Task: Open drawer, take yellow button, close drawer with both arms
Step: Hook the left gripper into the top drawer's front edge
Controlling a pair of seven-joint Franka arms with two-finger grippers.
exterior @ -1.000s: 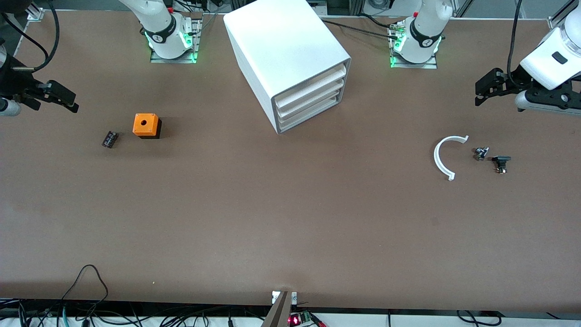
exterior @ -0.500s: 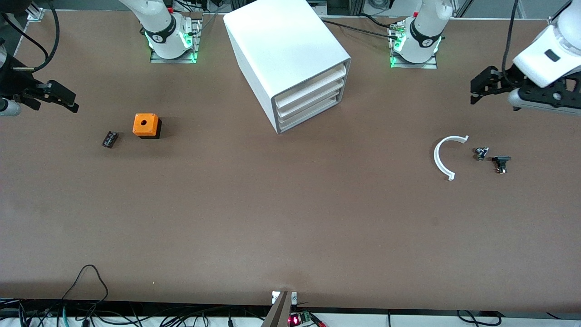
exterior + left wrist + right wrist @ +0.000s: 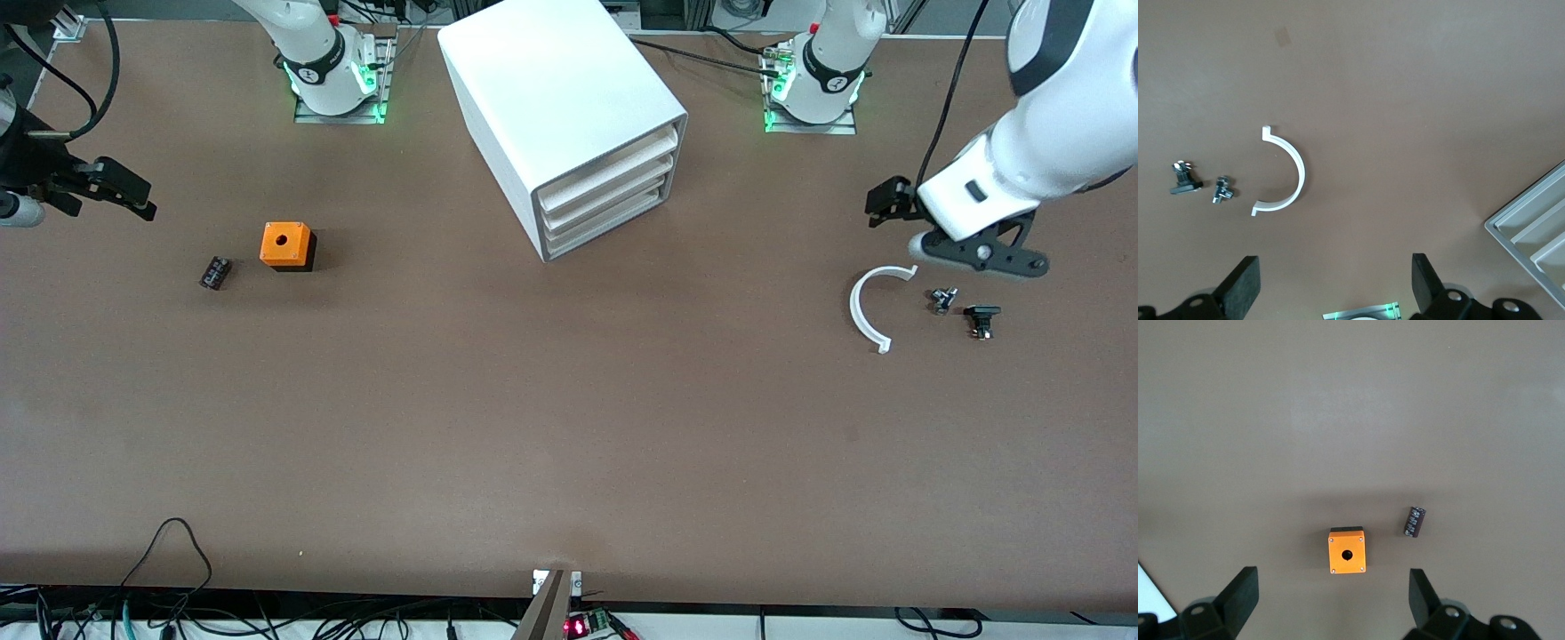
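Note:
The white cabinet [image 3: 560, 98] stands between the two arm bases, its three drawers facing the left arm's end of the table. The top drawer [image 3: 613, 160] is shut, as are the two below it. The button is hidden. My left gripper [image 3: 878, 206] is open and empty, up over the table between the cabinet and a white half ring. In the left wrist view its fingers [image 3: 1243, 287] stand wide apart, and a corner of the cabinet's drawer fronts [image 3: 1538, 230] shows. My right gripper [image 3: 138, 197] is open and empty, waiting at the right arm's end of the table.
An orange cube with a hole [image 3: 286, 245] and a small black ribbed block [image 3: 215, 272] lie near the right gripper; both show in the right wrist view [image 3: 1346, 552] [image 3: 1415, 521]. A white half ring [image 3: 867, 307] and two small metal parts [image 3: 943, 300] [image 3: 981, 320] lie below the left gripper.
The left arm has swung from the table's end toward the cabinet and come lower, over the spot beside the half ring. The right arm has not moved.

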